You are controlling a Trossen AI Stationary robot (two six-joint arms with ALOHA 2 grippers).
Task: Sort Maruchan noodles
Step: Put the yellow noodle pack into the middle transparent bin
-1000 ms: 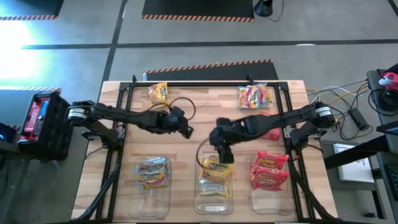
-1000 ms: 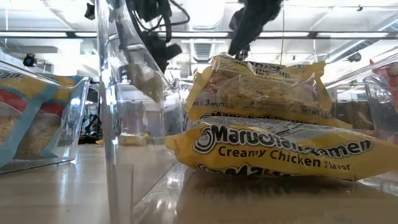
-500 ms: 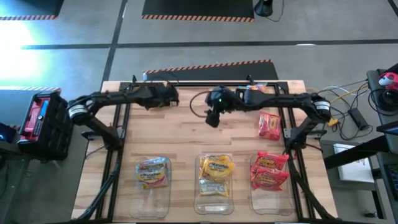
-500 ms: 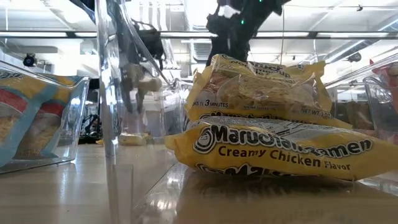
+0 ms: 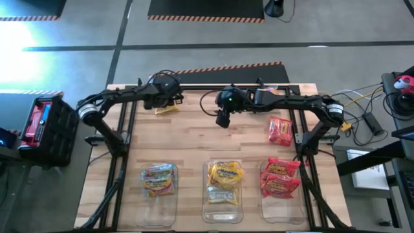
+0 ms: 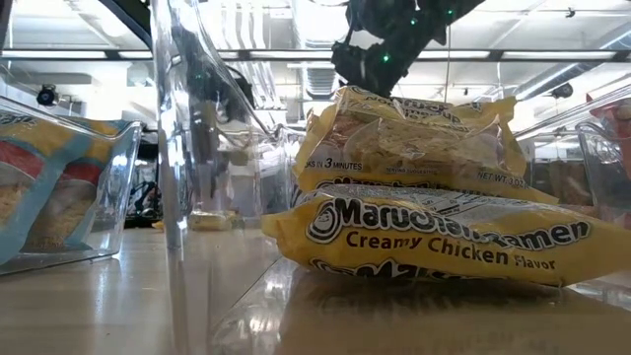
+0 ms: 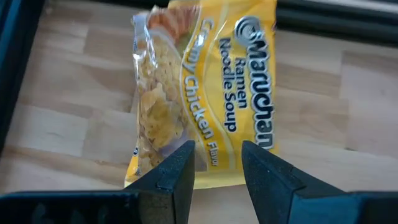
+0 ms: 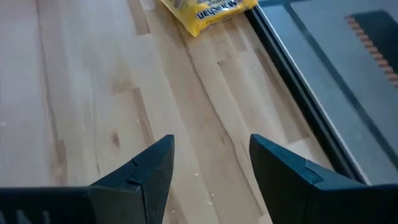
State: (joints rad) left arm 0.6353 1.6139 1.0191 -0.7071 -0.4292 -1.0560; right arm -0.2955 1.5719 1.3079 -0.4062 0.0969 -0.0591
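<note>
A yellow Maruchan noodle packet (image 7: 211, 87) lies flat on the wooden table at its far left (image 5: 166, 108). My left gripper (image 7: 217, 158) hangs open just above the packet's near edge (image 5: 169, 100), touching nothing that I can see. My right gripper (image 8: 211, 146) is open over bare wood at the far middle (image 5: 222, 120), with the yellow packet's corner (image 8: 208, 11) ahead of it. A red packet (image 5: 280, 131) lies loose at the right.
Three clear bins stand along the near edge: the left one (image 5: 158, 200) holds a pale multicoloured packet, the middle one (image 5: 223, 206) two yellow packets (image 6: 424, 138), the right one (image 5: 280, 204) red packets. A black frame rail (image 5: 213, 86) runs along the far edge.
My left gripper has swung from the table's middle toward the far left corner and now hangs over the yellow packet. My right gripper has gone from above the middle bin toward the far edge, its fingers still apart. The packets have stayed where they were.
</note>
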